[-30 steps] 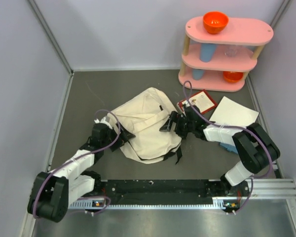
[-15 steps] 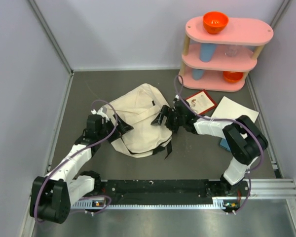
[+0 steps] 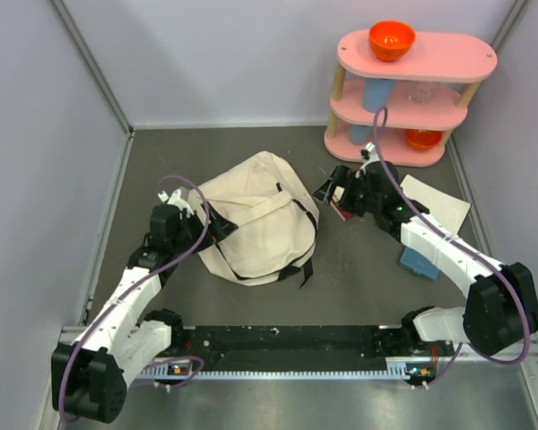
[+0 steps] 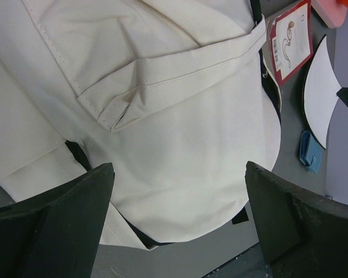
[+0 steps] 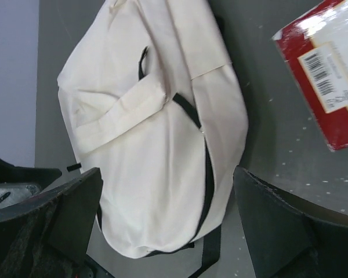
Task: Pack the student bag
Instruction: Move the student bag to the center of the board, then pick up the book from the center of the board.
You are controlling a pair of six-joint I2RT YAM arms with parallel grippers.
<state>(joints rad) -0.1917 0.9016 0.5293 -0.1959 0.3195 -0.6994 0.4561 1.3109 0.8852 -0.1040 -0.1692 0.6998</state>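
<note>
The student bag (image 3: 255, 215), a cream canvas backpack, lies slumped flat in the middle of the dark tabletop (image 3: 161, 170). Black straps (image 3: 298, 269) trail from its near edge. Its front pocket flap (image 4: 162, 75) faces up, and a black zip line (image 5: 207, 174) curves along one side. From where I stand I cannot tell whether that zip is open or closed.

The left pincer (image 3: 222, 228) sits at the bag's left edge, jaws spread wide, gripping nothing, with canvas below them. The right pincer (image 3: 330, 186) hovers just off the bag's right side, also wide and empty, near a red-bordered card (image 5: 327, 81). Beyond lie a white sheet (image 3: 435, 202) and a small blue object (image 3: 419, 262). A pink shelf unit (image 3: 453, 55) stands in the far right corner.

The step in hand seems to be getting the bag open. To do it well, one pincer should nip a firm seam or the flap's edge to anchor the bag, since loose canvas will likely slide and bunch. The other should take the zip pull and draw it along the curve, not across it. Each should come in low and close on a thin fold, not a flat panel.
</note>
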